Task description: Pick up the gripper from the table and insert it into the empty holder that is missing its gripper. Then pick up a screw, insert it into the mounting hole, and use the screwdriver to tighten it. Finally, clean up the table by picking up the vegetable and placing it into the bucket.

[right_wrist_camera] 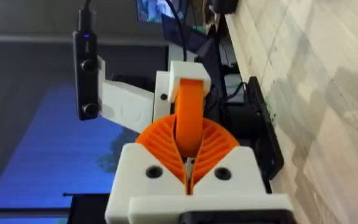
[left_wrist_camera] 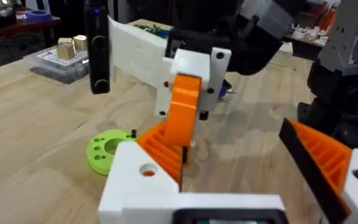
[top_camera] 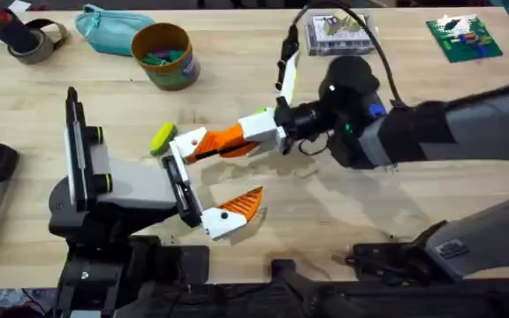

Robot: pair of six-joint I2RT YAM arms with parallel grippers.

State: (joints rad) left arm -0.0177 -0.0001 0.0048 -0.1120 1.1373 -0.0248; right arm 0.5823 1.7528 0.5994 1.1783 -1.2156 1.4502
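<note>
A pale wooden table (top_camera: 237, 88) carries the work, the mustard bucket (top_camera: 164, 55) standing well back. The right gripper (right_wrist_camera: 188, 163) is clamped shut, its own orange fingers together. This gripper's long axis runs from the right arm toward the left arm, and its far end meets the farther finger of the left gripper (top_camera: 224, 172), whose jaws stand wide apart, holding nothing. A lime-green disc (top_camera: 162, 139) lies just beside that meeting point.
</note>
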